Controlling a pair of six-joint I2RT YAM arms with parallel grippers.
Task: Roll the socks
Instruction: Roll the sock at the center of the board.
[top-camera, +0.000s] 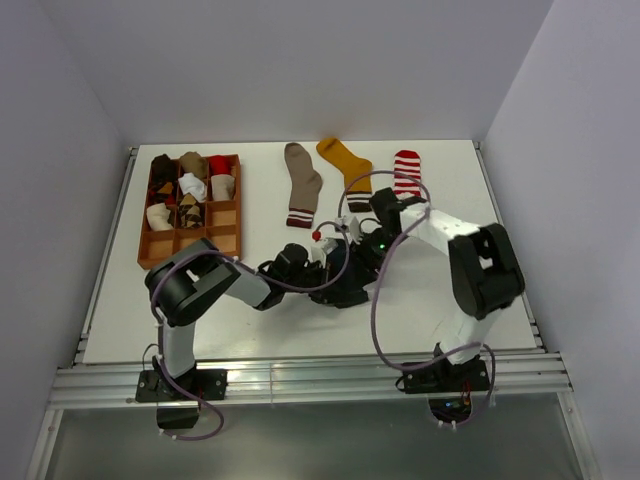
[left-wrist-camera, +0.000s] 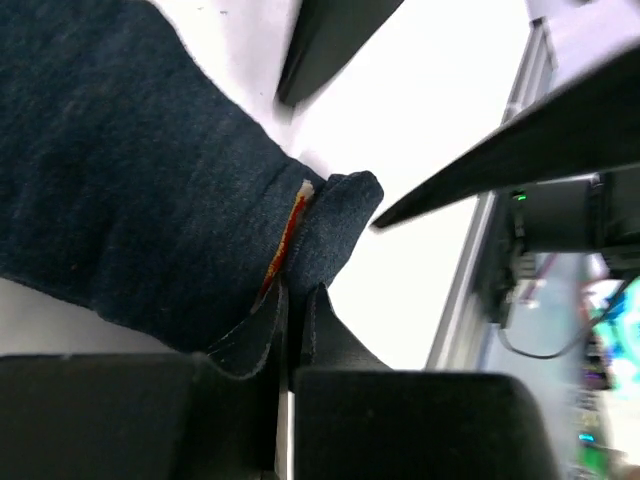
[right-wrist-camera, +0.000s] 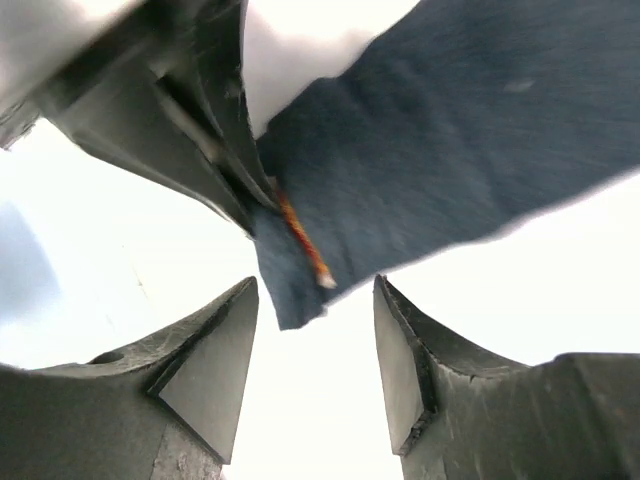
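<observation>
Top view: one navy sock (left-wrist-camera: 130, 170) lies at the middle of the white tabletop (top-camera: 120, 320), between the two arms and largely hidden by them, so its long axis cannot be told from above. Left wrist view: the sock fills the upper left, with one corner, marked by a short red-orange seam, reaching toward the camera. The left gripper (left-wrist-camera: 290, 320) has its jaws pressed together, pinching that corner's edge. Right wrist view: the same corner points down toward the right gripper (right-wrist-camera: 315, 350), whose jaws are spread and apart from the cloth, while the rest of the sock runs off to the upper right. This view alone shows the pinch from the opposite side. Only the top view shows the rest of the scene. Three flat socks lie in a row at the far side, each with its long axis running roughly near to far: a taupe sock (top-camera: 302, 185) on the left with its striped cuff at the near end, a mustard sock (top-camera: 347, 170) in the middle, slightly slanted, and a red-and-white striped sock (top-camera: 406, 172) on the right. One wooden grid tray (top-camera: 146, 250) stands at the far left, holding several rolled socks (top-camera: 190, 185) in its far compartments; their number cannot be counted.
</observation>
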